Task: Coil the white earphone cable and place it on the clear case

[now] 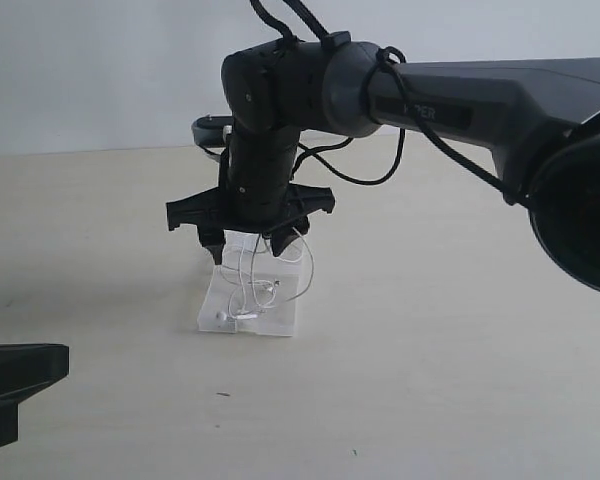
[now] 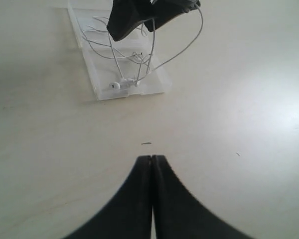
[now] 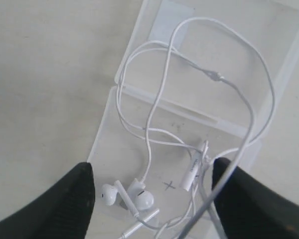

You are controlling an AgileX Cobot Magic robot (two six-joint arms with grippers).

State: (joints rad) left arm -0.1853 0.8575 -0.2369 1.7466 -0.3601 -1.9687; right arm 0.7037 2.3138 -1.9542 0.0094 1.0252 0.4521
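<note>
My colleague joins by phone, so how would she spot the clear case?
On the pale table, look under the black right gripper hanging mid-scene. The clear case lies flat there, the only transparent thing, with the white earphone cable looped loosely on it.
</note>
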